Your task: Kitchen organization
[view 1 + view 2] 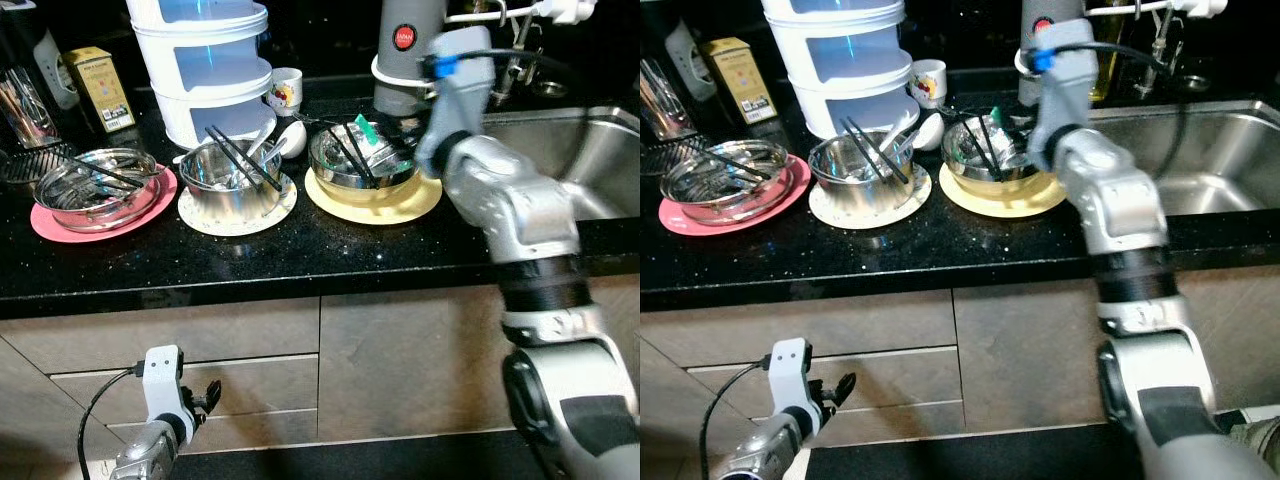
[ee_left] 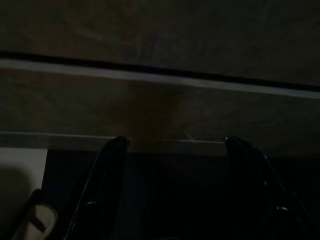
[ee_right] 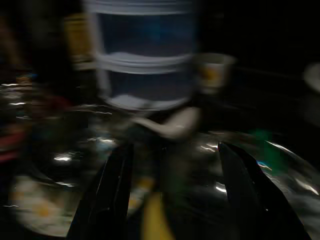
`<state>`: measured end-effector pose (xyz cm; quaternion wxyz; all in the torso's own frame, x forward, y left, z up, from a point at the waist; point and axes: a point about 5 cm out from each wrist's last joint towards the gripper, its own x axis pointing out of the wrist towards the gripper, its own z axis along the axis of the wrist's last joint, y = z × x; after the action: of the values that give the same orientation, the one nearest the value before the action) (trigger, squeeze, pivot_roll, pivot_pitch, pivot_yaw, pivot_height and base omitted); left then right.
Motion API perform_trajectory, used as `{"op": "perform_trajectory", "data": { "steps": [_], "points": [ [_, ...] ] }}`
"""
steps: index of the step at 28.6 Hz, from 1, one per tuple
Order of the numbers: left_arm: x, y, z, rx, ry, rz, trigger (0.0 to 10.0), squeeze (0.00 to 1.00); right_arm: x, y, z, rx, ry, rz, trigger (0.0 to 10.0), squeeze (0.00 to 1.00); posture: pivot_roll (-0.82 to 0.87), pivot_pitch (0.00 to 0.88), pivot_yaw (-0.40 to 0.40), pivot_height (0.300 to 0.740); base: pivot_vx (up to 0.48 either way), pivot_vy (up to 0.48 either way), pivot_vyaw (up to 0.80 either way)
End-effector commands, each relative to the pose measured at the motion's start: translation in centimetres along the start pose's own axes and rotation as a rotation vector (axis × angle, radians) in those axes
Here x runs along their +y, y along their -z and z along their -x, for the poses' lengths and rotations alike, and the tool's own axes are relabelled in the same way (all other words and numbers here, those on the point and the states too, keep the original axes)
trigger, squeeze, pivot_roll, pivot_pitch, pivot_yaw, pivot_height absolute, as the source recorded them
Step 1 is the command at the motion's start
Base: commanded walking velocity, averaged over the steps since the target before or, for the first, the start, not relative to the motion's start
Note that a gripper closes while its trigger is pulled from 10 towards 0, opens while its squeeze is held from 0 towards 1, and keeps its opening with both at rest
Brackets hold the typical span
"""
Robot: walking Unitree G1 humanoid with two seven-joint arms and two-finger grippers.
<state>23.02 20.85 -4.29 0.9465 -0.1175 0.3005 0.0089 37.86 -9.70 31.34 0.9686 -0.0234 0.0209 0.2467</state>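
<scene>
— Black speckled stone counter (image 1: 250, 255) runs across the kitchen, with grey drawer fronts (image 1: 200, 390) below and a steel sink (image 1: 600, 150) at the right. What sits on it?

— Three round steel bowls in a row. The left steel bowl (image 1: 95, 188) rests on a pink plate (image 1: 60, 228), the middle steel bowl (image 1: 228, 180) on a white patterned plate (image 1: 240, 222), the right steel bowl (image 1: 362, 165) on a pale yellow plate (image 1: 400, 205). Black chopsticks (image 1: 240, 158) lie across the middle bowl. Behind stand a stacked white plastic container (image 1: 205, 65), a small white cup (image 1: 285, 90) and a yellow box (image 1: 100, 88).

— And the arms?

— The right gripper (image 3: 172, 195) reaches over the counter just above the right bowl; its wrist view, though blurred, shows the two black fingers (image 3: 112, 195) spread apart with nothing between them. The left gripper (image 2: 175, 190) hangs low in front of the drawers, fingers likewise spread and empty, in dim light.
</scene>
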Motion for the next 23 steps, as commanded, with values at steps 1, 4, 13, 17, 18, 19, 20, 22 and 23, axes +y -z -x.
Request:
{"op": "perform_trajectory", "data": {
  "steps": [1, 4, 13, 17, 18, 19, 20, 22, 23],
  "points": [
    [0.2, 0.2, 0.1, 0.003, -0.011, 0.011, 10.0, 0.0, 0.7, -0.2, -0.6, 0.043, -0.037, 0.012, 10.0, 0.0, -0.04, 0.002, -0.013, 0.74, 0.0, 0.0, 0.0],
    [0.1, 0.1, 0.0, 0.0, -0.006, 0.007, 10.0, 0.0, 1.6, -0.5, -1.5, 0.054, -0.084, 0.05, 10.0, 0.0, -0.03, 0.001, -0.02, 0.74, 0.0, 0.0, 0.0],
    [-2.4, -2.4, 1.0, -0.187, 0.167, -0.217, 10.0, 0.0, 3.9, -0.4, -3.5, 0.081, -0.106, 0.05, 10.0, 0.0, 0.01, 0.0, -0.045, 0.74, 0.0, 0.0, 0.0],
    [-3.3, -3.7, 2.1, -0.239, 0.279, -0.302, 10.0, 0.0, 4.0, -0.3, -3.8, 0.087, -0.107, 0.044, 10.0, 0.0, 0.02, 0.0, -0.048, 0.74, 0.0, 0.0, 0.0],
    [-4.1, -4.4, 2.9, -0.263, 0.341, -0.37, 10.0, 0.0, 3.8, -0.2, -3.9, 0.086, -0.099, 0.046, 10.0, 0.0, 0.02, 0.0, -0.047, 0.74, 0.0, 0.0, 0.0],
    [-4.4, -4.7, 3.3, -0.275, 0.371, -0.399, 10.0, 0.0, 3.7, -0.2, -4.0, 0.084, -0.094, 0.046, 10.0, 0.0, 0.02, 0.0, -0.047, 0.74, 0.0, 0.0, 0.0],
    [-4.8, -5.1, 3.8, -0.29, 0.397, -0.424, 10.0, 0.0, 3.5, -0.2, -4.0, 0.078, -0.083, 0.045, 10.0, 0.0, 0.03, 0.0, -0.045, 0.74, 0.0, 0.0, 0.0],
    [-5.0, -5.4, 4.1, -0.3, 0.413, -0.439, 10.0, 0.0, 3.4, -0.2, -4.1, 0.074, -0.076, 0.045, 10.0, 0.0, 0.03, 0.0, -0.045, 0.74, 0.0, 0.0, 0.0],
    [-5.4, -5.9, 4.6, -0.318, 0.431, -0.462, 10.0, 0.0, 3.0, -0.2, -4.1, 0.069, -0.057, 0.042, 10.0, 0.0, 0.03, 0.0, -0.041, 0.74, 0.0, 0.0, 0.0]
  ]
}}
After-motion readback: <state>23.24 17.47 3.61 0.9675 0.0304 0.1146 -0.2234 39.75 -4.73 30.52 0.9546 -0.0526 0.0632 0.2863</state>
